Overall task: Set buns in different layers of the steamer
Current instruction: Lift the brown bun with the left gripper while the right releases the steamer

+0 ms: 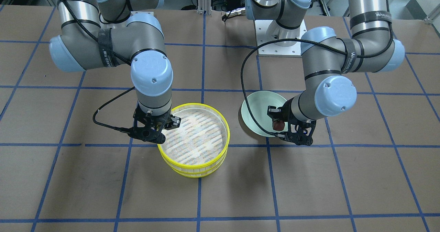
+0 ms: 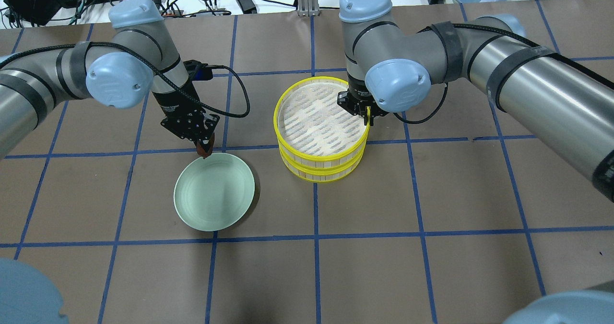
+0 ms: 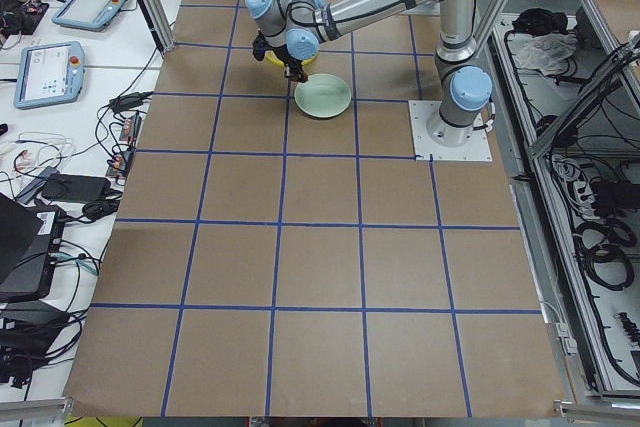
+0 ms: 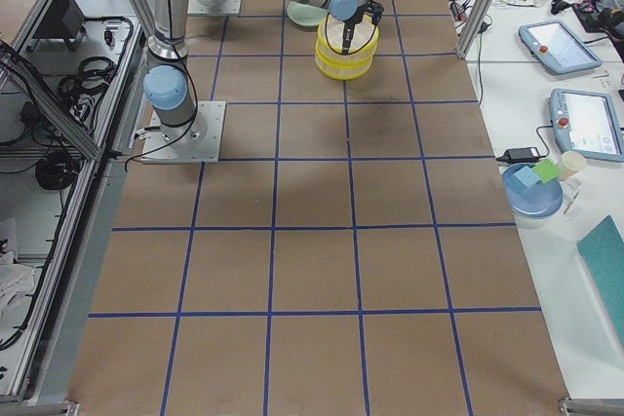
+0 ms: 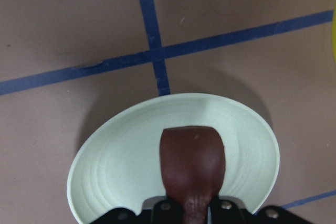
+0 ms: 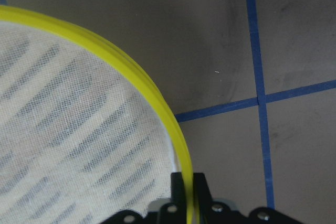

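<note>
The steamer (image 2: 326,163) stands at mid-table, its two yellow-rimmed tiers stacked, and the top tier's woven floor is bare. My right gripper (image 2: 367,117) is shut on the top tier's yellow rim (image 6: 157,108), one finger inside and one outside. My left gripper (image 2: 205,149) is shut on the dark reddish-brown bun (image 5: 191,163) and holds it above the far edge of the pale green plate (image 2: 213,199). The bun also shows in the front view (image 1: 277,124). The cream-white bun is not in view.
The plate (image 1: 256,111) has nothing lying on it. The steamer (image 1: 196,166) stands about a hand's width from the plate. Brown table cover with blue tape lines (image 2: 314,237). Both arms' cables hang near the grippers.
</note>
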`<state>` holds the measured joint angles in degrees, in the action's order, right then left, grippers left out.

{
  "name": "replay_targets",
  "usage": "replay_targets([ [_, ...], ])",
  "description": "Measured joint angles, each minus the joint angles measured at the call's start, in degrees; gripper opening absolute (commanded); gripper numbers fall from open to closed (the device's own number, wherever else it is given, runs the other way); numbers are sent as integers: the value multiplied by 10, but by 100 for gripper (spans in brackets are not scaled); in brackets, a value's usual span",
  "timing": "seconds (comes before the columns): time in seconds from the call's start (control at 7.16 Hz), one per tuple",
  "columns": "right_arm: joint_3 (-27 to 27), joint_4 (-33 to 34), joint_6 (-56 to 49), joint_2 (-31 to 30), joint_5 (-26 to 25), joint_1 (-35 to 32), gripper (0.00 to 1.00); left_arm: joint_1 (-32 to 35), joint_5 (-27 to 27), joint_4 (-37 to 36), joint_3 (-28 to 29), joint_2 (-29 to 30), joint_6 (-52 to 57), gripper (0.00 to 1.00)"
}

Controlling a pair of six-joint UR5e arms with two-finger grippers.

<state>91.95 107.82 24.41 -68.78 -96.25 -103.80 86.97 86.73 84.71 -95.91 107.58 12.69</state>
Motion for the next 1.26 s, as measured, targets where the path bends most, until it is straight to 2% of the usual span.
replay_targets([
  [0.14, 0, 0, 3, 1, 1, 0, 16, -3, 3, 21, 16, -10, -1, 0],
  [0.7, 5, 1, 1, 3, 5, 0, 17, 0, 3, 82, 65, -62, -7, 0],
  [0.84, 5, 1, 2, 4, 6, 0, 26, 1, 1, 88, 73, -74, -8, 0],
  [0.98, 6, -1, 2, 4, 6, -1, 99, 5, -2, 88, 77, -83, -9, 0],
  [1.26, 4, -2, -2, 0, 3, -1, 100, 32, -4, 65, 78, -91, -37, 0],
])
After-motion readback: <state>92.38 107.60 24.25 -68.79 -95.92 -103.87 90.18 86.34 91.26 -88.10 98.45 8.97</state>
